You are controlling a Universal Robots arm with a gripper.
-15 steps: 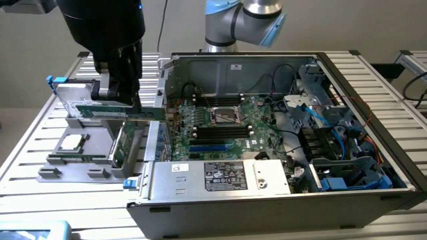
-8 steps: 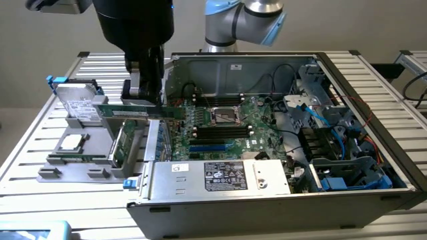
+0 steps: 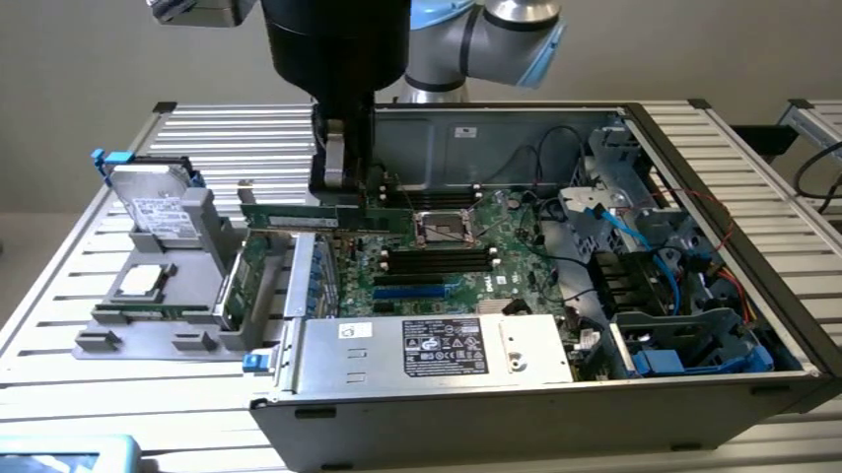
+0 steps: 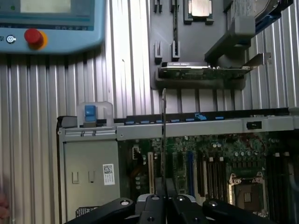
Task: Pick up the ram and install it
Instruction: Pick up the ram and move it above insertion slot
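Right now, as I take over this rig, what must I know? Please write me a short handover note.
Hand: shut on the ram, which it holds level, lengthways.
Position: the ram hangs in the air above the open computer case, partly over the motherboard, with one end still out past the case wall on the exterior view's left.
Done: the ram is picked up and is partly over the board.
Left: the ram is not yet seated; the memory slots lie lower, nearer the middle of the board.
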